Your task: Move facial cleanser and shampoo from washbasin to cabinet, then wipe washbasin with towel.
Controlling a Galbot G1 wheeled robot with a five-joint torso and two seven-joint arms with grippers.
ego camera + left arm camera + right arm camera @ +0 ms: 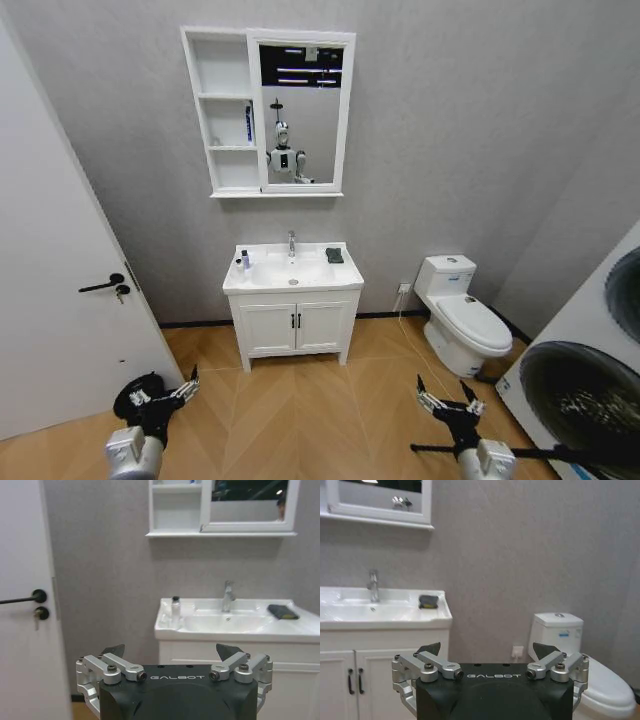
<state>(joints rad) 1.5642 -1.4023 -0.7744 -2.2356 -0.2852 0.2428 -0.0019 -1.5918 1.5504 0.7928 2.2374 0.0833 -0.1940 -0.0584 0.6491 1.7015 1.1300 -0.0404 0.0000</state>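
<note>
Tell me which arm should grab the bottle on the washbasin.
Left, probably. The bottle stands at the washbasin's left edge, on the left gripper's side. The right gripper is nearer the towel. Both hang open, far off.

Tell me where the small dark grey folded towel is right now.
In the head view, the small dark grey folded towel lies on the white ceramic washbasin, at its back right corner, right of the chrome tap.

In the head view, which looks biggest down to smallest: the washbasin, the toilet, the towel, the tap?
1. Washbasin
2. Toilet, a bit smaller, though it stands a bit farther from the camera, so unsure
3. Towel
4. Tap, close to the towel
</note>
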